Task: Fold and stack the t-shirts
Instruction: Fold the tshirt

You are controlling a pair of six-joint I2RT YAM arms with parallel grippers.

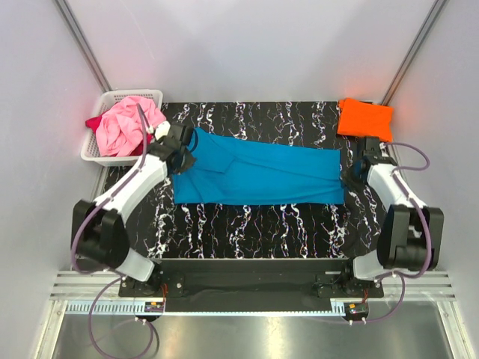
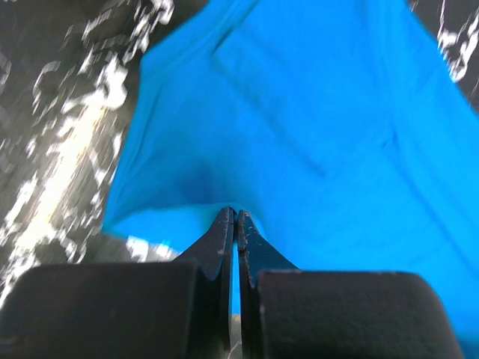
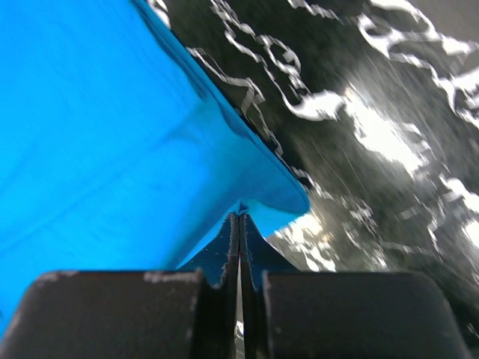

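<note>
Your left fingers are pressing together on the left end of the turquoise t-shirt. In the left wrist view the left fingers are meeting tip to tip with the edge of the turquoise t-shirt pinched between them, and the cloth is drawing in toward that grip. Your right fingers are doing the same at the opposite end. In the right wrist view the right fingers are closing tight on a corner of the turquoise t-shirt, with the hem running away from the tips along the marbled surface.

The shirt is lying as a long band across the middle of the black, white-veined tabletop, stretching from one arm to the other, with creases and an overlapping flap showing along its length. Both wrist views are blurring a little, so finer folds are hard to read.

The orange t-shirt is sitting folded at the far right corner of the tabletop, just behind your right arm. The pink t-shirt is bunching up in the white lattice basket at the far left, with the dark red t-shirt peeking out beside it.
</note>
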